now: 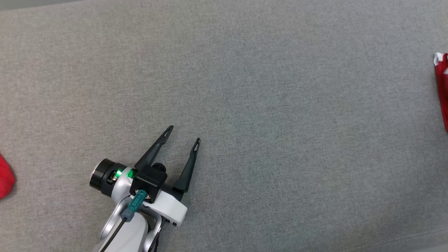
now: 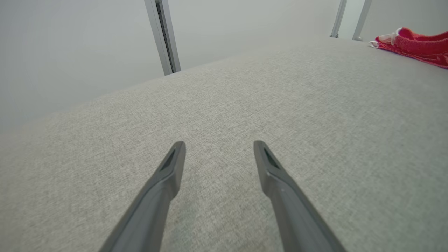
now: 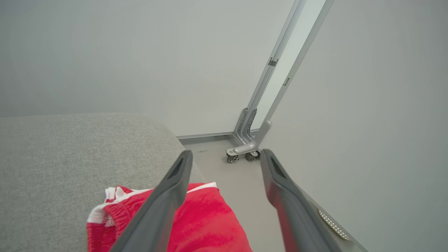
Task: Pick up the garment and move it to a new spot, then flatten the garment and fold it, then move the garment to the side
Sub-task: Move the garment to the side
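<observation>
Head view: a red cloth (image 1: 5, 176) lies far left; our left gripper (image 1: 184, 134) hangs spread wide over the grey table (image 1: 280, 105); the red garment (image 1: 441, 87) rests at the right edge, our right gripper (image 3: 226, 153), out of frame here, wide open above it. We should rise straight, lest a finger snag the fabric.

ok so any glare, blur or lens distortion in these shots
Head view: flat, even light, no glare, left gripper sharp with hardly a shadow. Left wrist view: the wide-angle lens bows the grey surface. Right wrist view: right gripper goes soft near the lens, red garment in focus.
</observation>
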`<state>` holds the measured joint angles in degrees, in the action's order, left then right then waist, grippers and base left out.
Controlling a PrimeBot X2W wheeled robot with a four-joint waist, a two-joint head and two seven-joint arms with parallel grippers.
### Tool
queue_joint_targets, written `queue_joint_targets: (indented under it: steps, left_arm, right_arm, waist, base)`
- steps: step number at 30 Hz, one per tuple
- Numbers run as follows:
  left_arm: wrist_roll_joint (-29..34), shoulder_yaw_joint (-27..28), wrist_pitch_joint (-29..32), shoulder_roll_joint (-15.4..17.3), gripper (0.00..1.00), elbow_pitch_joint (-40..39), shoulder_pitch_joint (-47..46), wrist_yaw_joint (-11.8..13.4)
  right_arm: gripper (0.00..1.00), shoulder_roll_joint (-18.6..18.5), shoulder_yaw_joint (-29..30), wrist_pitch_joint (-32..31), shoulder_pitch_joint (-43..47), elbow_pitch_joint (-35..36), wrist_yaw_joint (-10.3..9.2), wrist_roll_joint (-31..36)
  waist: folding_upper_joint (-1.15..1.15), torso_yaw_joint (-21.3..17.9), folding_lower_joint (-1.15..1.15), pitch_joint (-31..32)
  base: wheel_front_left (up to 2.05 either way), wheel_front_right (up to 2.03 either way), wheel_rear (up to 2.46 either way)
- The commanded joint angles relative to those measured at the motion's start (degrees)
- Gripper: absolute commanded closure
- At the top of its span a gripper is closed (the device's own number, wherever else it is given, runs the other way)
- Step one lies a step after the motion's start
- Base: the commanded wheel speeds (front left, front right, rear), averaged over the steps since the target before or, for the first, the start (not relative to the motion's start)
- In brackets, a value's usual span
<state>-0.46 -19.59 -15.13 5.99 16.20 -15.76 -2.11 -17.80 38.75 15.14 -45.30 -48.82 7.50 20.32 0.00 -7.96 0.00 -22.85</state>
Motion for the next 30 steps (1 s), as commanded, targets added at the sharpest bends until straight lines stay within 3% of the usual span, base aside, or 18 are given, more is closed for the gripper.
queue_joint_targets:
  steps: [1, 6, 17, 20, 30]
  left_arm:
    - [-0.5, 0.2, 0.0, -0.1, 0.0, 0.2, 0.2, 0.4]
    - [-1.4, 1.1, 0.0, -0.6, 0.0, 0.5, 1.4, 1.2]
    - [-3.2, 5.9, 0.0, -1.7, 0.0, 1.1, 5.2, 3.8]
    - [-4.0, 8.0, 0.0, -2.0, 0.0, 1.5, 6.5, 4.4]
    - [-4.7, 14.5, 0.0, -2.5, 0.0, 2.0, 10.3, 5.6]
  right_arm:
    - [0.0, 0.8, -0.5, 0.0, -0.6, 1.5, -0.01, -0.3]
    - [0.0, 6.4, -10.0, 0.0, 2.1, 7.2, -0.01, -5.5]
    - [0.0, 12.7, -29.2, 0.0, 17.2, 22.5, -0.01, -19.2]
    - [0.0, 13.5, -32.5, 0.0, 21.2, 23.5, -0.01, -21.2]
    - [0.0, 14.7, -35.3, 0.0, 29.6, 24.9, -0.01, -23.9]
  waist:
    - [0.0, 0.4, 0.0, 1.0]
    - [0.0, 1.1, 0.0, 3.6]
    - [0.0, 4.9, 0.0, 9.8]
    - [0.0, 6.1, 0.0, 11.3]
    - [0.0, 8.5, 0.0, 15.6]
  base:
    - [0.0, 0.0, 0.0]
    - [0.0, 0.0, 0.0]
    - [0.0, 0.0, 0.0]
    - [0.0, 0.0, 0.0]
    - [0.0, 0.0, 0.0]
